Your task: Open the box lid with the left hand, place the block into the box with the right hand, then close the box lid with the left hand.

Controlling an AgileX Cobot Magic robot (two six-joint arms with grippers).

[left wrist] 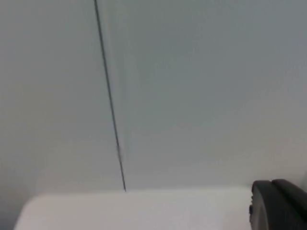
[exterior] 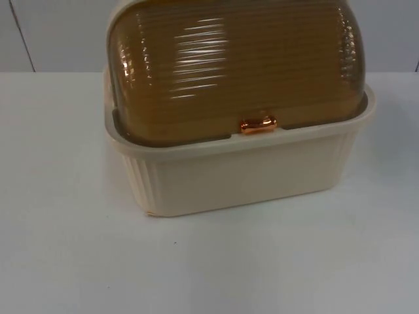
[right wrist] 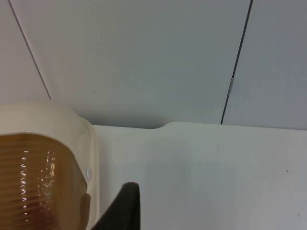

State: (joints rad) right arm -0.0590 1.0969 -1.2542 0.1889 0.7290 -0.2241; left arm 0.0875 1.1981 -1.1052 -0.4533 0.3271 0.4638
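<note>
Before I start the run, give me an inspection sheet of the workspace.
Surface: white table, bare around the box.
Job's things: cream box stands at the middle of the table; its amber ribbed lid is down, with the copper handle at the front rim.
Clutter: nothing seen.
End effectors: the left end effector's fingertip is high above the table, short of its far edge, facing the wall; the right end effector's fingertip is high above the table, clear of the box.
Cables: nothing seen.
Surroundings: grey partition wall with dark vertical seams stands behind the table.
</note>
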